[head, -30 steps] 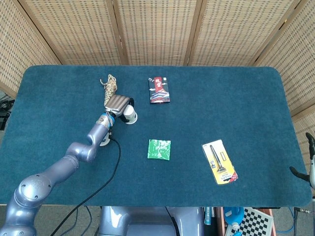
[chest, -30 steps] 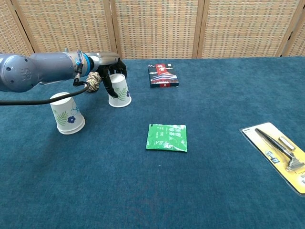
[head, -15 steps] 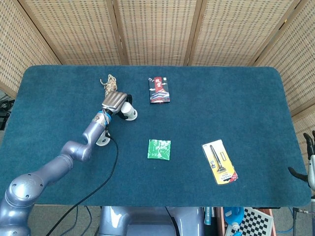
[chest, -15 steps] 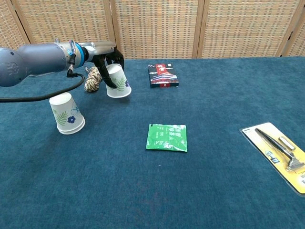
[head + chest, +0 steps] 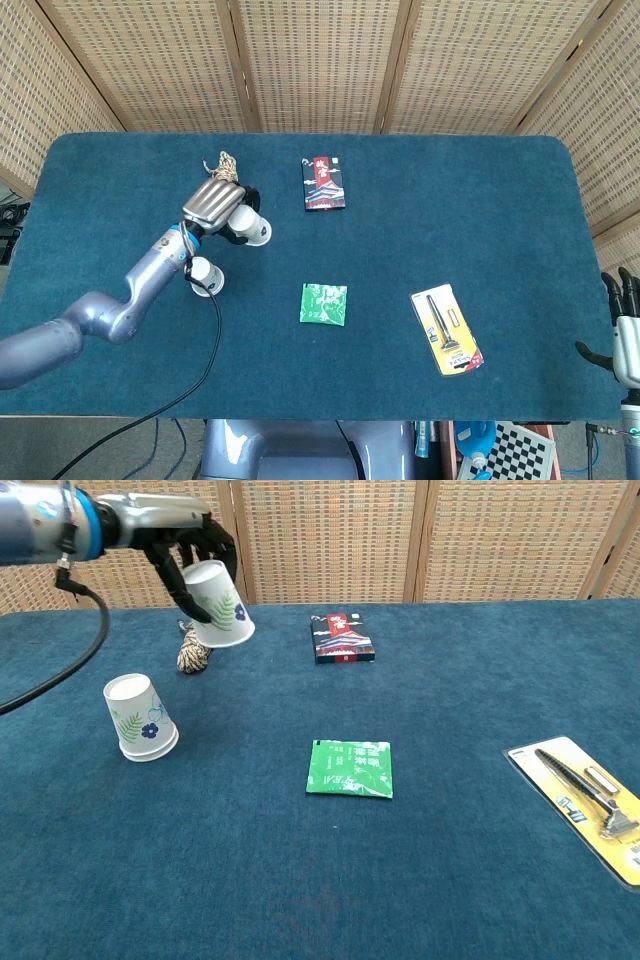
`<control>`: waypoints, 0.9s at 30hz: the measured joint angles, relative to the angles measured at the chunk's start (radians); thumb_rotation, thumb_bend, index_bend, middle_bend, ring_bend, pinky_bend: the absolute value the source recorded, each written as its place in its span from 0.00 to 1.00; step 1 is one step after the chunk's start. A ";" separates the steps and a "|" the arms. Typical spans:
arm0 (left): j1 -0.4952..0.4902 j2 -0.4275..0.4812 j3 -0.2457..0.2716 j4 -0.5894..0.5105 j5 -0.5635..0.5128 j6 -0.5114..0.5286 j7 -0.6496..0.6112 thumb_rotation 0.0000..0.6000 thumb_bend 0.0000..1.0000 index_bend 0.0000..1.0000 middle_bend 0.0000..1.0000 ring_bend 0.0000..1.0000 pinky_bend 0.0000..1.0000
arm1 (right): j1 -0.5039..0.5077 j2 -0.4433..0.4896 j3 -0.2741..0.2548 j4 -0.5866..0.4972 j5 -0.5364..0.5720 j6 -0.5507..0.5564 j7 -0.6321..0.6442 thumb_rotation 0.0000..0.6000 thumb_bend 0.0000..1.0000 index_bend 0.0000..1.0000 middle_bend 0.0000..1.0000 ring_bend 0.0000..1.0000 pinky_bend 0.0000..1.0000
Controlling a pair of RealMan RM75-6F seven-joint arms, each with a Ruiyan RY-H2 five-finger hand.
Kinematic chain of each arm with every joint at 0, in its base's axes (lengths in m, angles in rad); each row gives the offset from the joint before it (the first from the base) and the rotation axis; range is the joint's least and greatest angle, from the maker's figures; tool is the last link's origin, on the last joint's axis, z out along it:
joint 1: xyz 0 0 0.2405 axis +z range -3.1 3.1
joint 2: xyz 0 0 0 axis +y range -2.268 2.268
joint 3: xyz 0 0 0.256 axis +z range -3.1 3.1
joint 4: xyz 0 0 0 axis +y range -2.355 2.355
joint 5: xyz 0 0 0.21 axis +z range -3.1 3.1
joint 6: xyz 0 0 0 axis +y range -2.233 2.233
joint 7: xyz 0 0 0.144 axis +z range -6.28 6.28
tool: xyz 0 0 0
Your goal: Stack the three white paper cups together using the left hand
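My left hand [image 5: 185,542] grips an upturned white paper cup [image 5: 219,604], fingers wrapped around its closed end, the cup tilted with its open mouth facing down and away from me, lifted clear of the blue table [image 5: 450,880]. It hangs above and a little beyond the second white paper cup [image 5: 139,717], which stands mouth-down on the cloth, nearer to me than the knot of rope [image 5: 194,655]. From the head view the held cup [image 5: 249,227] sits just past the standing one [image 5: 205,274], not yet over it. I can find only these two cups; whether the lifted one is a single cup or two already nested I cannot tell, so I judge the stacking is at most partly done. What is left, as I read it, is to bring this cup over the standing one and seat it down. My right hand [image 5: 625,340] waits at the table's edge beyond the packaged razor [image 5: 448,329], fingers spread and holding nothing. The green sachet [image 5: 349,768] and the dark card pack [image 5: 342,638] lie apart from the standing cup.
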 measured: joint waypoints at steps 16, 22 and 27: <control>0.189 0.197 0.135 -0.153 0.181 0.106 -0.119 1.00 0.12 0.46 0.47 0.40 0.40 | 0.003 -0.002 -0.004 -0.001 -0.004 -0.004 -0.004 1.00 0.00 0.02 0.00 0.00 0.00; 0.187 0.174 0.146 -0.115 0.216 0.091 -0.172 1.00 0.12 0.46 0.47 0.40 0.40 | 0.002 -0.003 -0.004 -0.002 -0.004 -0.001 -0.004 1.00 0.00 0.02 0.00 0.00 0.00; 0.179 0.160 0.148 -0.100 0.231 0.080 -0.194 1.00 0.12 0.46 0.47 0.40 0.40 | 0.001 -0.002 -0.003 0.000 -0.002 0.000 -0.003 1.00 0.00 0.02 0.00 0.00 0.00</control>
